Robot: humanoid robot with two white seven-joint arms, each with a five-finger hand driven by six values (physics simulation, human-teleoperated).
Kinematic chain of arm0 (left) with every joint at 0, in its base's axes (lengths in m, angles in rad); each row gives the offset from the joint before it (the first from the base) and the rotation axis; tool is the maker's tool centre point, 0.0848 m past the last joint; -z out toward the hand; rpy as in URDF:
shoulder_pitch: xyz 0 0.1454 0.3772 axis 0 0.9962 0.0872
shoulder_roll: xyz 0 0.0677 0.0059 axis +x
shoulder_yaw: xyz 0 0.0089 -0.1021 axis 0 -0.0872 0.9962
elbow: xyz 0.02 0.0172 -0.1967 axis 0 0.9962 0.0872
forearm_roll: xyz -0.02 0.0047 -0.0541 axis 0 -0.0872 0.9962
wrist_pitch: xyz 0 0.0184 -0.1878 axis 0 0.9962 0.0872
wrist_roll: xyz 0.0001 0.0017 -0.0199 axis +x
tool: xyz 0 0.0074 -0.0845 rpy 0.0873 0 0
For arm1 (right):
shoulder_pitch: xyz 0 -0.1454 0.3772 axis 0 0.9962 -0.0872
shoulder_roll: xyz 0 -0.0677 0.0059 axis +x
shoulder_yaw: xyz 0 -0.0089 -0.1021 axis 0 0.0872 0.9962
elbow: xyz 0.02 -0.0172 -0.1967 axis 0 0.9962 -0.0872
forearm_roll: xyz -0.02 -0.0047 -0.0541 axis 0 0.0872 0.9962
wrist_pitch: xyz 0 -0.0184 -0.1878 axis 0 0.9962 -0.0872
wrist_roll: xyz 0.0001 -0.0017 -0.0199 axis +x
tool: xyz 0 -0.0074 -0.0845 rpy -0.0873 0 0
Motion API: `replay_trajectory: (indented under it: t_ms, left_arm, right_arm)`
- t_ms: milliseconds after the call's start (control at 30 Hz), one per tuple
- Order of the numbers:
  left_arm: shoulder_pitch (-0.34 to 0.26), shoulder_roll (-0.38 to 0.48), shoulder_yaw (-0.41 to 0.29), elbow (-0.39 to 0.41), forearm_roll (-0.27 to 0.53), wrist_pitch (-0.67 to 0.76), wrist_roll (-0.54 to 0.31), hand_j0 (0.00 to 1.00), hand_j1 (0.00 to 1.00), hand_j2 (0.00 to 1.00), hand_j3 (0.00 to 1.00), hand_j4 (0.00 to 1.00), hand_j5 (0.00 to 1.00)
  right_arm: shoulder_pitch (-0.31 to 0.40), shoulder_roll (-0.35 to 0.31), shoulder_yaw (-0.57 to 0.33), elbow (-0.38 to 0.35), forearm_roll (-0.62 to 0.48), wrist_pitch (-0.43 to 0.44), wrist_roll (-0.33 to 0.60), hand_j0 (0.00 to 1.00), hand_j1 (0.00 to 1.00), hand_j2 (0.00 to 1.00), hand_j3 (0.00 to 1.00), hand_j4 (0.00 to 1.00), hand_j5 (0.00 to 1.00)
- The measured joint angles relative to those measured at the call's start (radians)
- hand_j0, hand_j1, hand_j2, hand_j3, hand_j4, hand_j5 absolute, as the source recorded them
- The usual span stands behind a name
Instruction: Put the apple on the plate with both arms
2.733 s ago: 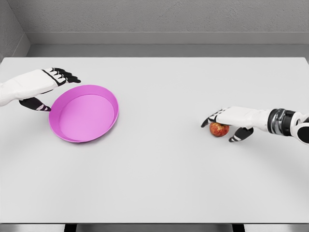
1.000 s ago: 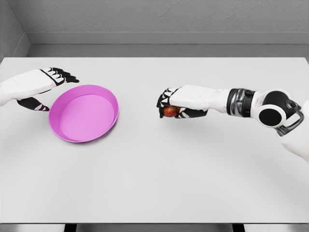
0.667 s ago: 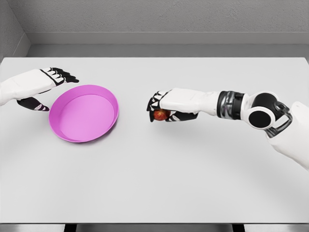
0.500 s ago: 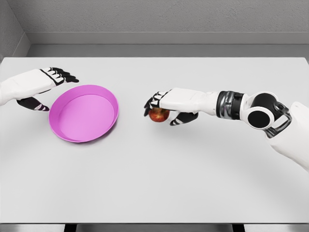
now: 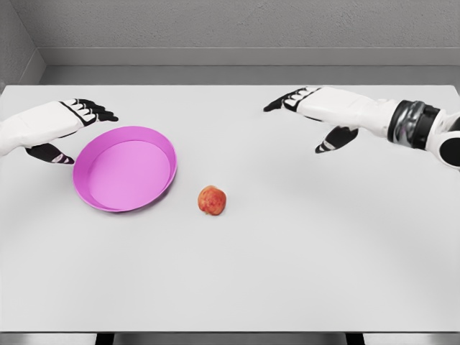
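A red apple [image 5: 213, 200] lies free on the white table, just right of the pink plate [image 5: 126, 169] and outside its rim. My right hand [image 5: 309, 118] hovers open well up and to the right of the apple, fingers spread and holding nothing. At the plate's upper left edge my left hand [image 5: 68, 129] stands open, black fingers over the rim and thumb below, not gripping it.
The white table [image 5: 287, 251] spreads wide around the apple. Its front edge runs along the bottom of the view, and a grey wall stands behind the far edge.
My right hand carried the apple leftward from the table's right side, let it go and pulled back up and right. The apple now rests near the plate. The left hand stayed put.
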Motion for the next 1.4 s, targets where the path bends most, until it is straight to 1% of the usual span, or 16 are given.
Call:
replay_trajectory:
  t_ms: [33, 67, 133, 233, 367, 433, 467, 533, 567, 667, 767, 1000, 1133, 1233, 1300, 1400]
  left_arm:
    - [0.001, -0.001, -0.001, -0.012, -0.001, 0.0, 0.0, 1.0, 1.0, 1.0, 1.0, 1.0, 1.0]
    - [0.005, -0.002, -0.003, -0.031, -0.002, 0.0, -0.001, 1.0, 1.0, 1.0, 1.0, 1.0, 1.0]
    - [0.003, -0.003, -0.018, -0.095, -0.001, 0.0, -0.001, 1.0, 1.0, 1.0, 1.0, 1.0, 1.0]
    - [-0.002, -0.004, -0.064, -0.212, 0.0, 0.0, -0.004, 1.0, 1.0, 1.0, 1.0, 1.0, 1.0]
    - [-0.014, -0.014, -0.111, -0.307, 0.002, 0.0, -0.005, 1.0, 1.0, 1.0, 1.0, 1.0, 1.0]
    - [-0.071, -0.032, -0.142, -0.328, 0.002, 0.001, -0.006, 1.0, 1.0, 1.0, 1.0, 1.0, 1.0]
    - [-0.119, -0.047, -0.17, -0.333, -0.006, 0.0, -0.007, 1.0, 1.0, 1.0, 1.0, 1.0, 1.0]
    - [-0.164, -0.075, -0.241, -0.339, -0.031, 0.001, -0.007, 1.0, 1.0, 1.0, 1.0, 1.0, 1.0]
    - [-0.169, -0.091, -0.269, -0.339, -0.048, 0.0, -0.008, 1.0, 1.0, 1.0, 1.0, 1.0, 1.0]
    - [-0.198, -0.131, -0.323, -0.338, -0.112, 0.0, -0.009, 1.0, 1.0, 1.0, 1.0, 1.0, 1.0]
    - [-0.238, -0.172, -0.356, -0.327, -0.174, 0.0, -0.009, 1.0, 1.0, 1.0, 1.0, 1.0, 1.0]
    - [-0.249, -0.223, -0.392, -0.244, -0.235, 0.0, -0.015, 1.0, 1.0, 1.0, 1.0, 1.0, 1.0]
    - [-0.252, -0.249, -0.406, -0.215, -0.212, 0.0, -0.104, 1.0, 1.0, 1.0, 1.0, 1.0, 1.0]
    - [-0.252, -0.262, -0.415, -0.193, -0.131, 0.0, -0.189, 1.0, 1.0, 1.0, 1.0, 1.0, 1.0]
    - [-0.255, -0.267, -0.418, -0.182, -0.086, 0.0, -0.22, 1.0, 1.0, 1.0, 1.0, 1.0, 1.0]
    - [-0.258, -0.298, -0.419, -0.162, -0.052, -0.001, -0.242, 1.0, 1.0, 1.0, 1.0, 1.0, 1.0]
  right_arm:
    - [0.015, -0.039, -0.028, 0.004, 0.0, -0.014, 0.0, 1.0, 1.0, 1.0, 1.0, 1.0, 1.0]
    - [0.049, -0.069, -0.057, 0.007, -0.004, -0.031, -0.001, 1.0, 1.0, 1.0, 1.0, 1.0, 1.0]
    - [0.098, -0.105, -0.11, 0.021, -0.001, -0.081, 0.0, 1.0, 1.0, 1.0, 1.0, 1.0, 1.0]
    - [0.16, -0.133, -0.149, 0.03, -0.002, -0.124, 0.0, 1.0, 1.0, 1.0, 1.0, 1.0, 1.0]
    - [0.166, -0.147, -0.167, 0.03, -0.003, -0.143, 0.0, 1.0, 1.0, 1.0, 1.0, 1.0, 1.0]
    - [0.186, -0.155, -0.169, 0.03, -0.005, -0.142, 0.0, 1.0, 1.0, 1.0, 1.0, 1.0, 1.0]
    - [0.186, -0.16, -0.17, 0.031, -0.005, -0.142, 0.0, 1.0, 1.0, 1.0, 1.0, 1.0, 1.0]
    - [0.186, -0.167, -0.172, 0.032, -0.006, -0.141, 0.0, 1.0, 1.0, 1.0, 1.0, 1.0, 1.0]
    - [0.186, -0.171, -0.173, 0.032, -0.006, -0.141, 0.0, 1.0, 1.0, 1.0, 1.0, 1.0, 1.0]
    - [0.19, -0.184, -0.174, 0.033, -0.006, -0.141, 0.0, 1.0, 1.0, 1.0, 1.0, 1.0, 1.0]
    - [0.19, -0.191, -0.174, 0.033, -0.006, -0.141, 0.0, 1.0, 1.0, 1.0, 1.0, 1.0, 1.0]
    - [0.198, -0.195, -0.174, 0.031, -0.006, -0.14, 0.0, 1.0, 1.0, 1.0, 1.0, 1.0, 1.0]
    - [0.201, -0.196, -0.174, 0.031, -0.006, -0.14, 0.0, 1.0, 1.0, 1.0, 1.0, 1.0, 1.0]
    - [0.207, -0.196, -0.174, 0.03, -0.006, -0.14, 0.0, 1.0, 1.0, 1.0, 1.0, 1.0, 1.0]
    - [0.207, -0.196, -0.174, 0.03, -0.006, -0.139, 0.0, 1.0, 1.0, 1.0, 1.0, 1.0, 1.0]
    - [0.207, -0.196, -0.174, 0.03, -0.006, -0.139, 0.0, 1.0, 1.0, 1.0, 1.0, 1.0, 1.0]
